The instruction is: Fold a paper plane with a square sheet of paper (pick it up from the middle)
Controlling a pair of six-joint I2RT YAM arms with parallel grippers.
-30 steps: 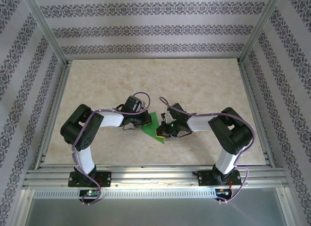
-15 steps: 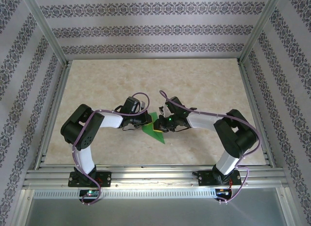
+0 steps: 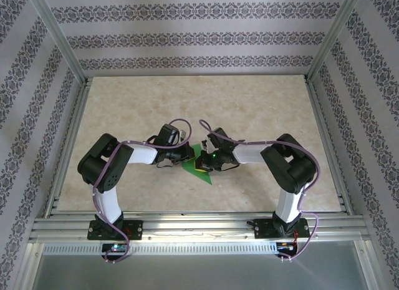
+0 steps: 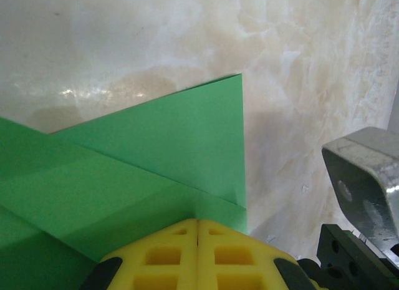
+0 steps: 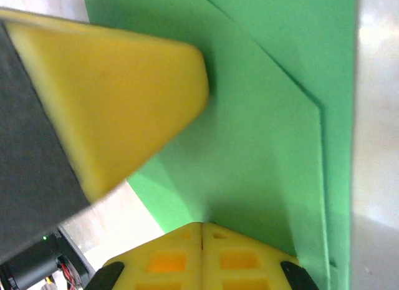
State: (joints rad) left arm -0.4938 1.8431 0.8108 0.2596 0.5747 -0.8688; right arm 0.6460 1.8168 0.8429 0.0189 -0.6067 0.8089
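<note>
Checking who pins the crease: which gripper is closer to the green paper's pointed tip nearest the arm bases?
Right. The right gripper rests shut on the paper just beyond that tip; the left gripper sits shut farther back, at its left edge.

Paper (image 3: 204, 176) on table (image 3: 262, 109) (near its centre)

Top cam looks down from behind on the whole table (image 3: 249, 103); wrist cams hug the same green paper (image 4: 156, 146) close-up.

Black-and-white arms (image 3: 107, 206) trail purple cables (image 3: 182, 121); hands (image 4: 198, 224) (image 5: 201, 226) have yellow pads (image 4: 162, 257)
</note>
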